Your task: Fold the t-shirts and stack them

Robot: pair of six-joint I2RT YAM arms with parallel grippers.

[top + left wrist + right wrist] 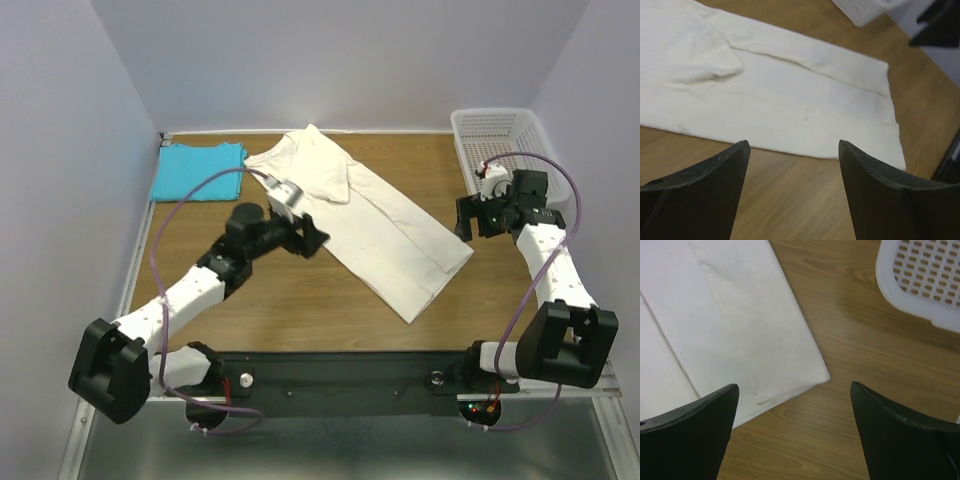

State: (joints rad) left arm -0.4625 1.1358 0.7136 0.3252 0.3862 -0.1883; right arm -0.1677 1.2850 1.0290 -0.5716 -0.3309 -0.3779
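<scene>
Lying ahead of the released left fingers [705, 192] and right fingers [690, 427]: cream shirt [385, 230]. Basket [902, 297] sits right of right fingers.

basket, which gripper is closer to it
Right. The right gripper hovers just off the basket's near-left corner. The left gripper is at the cream shirt's left edge, the whole shirt away.

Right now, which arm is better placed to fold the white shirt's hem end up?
Right, likely: the right hand, open, is at the shirt's hem corner; the left hand faces its long edge mid-length.
</scene>
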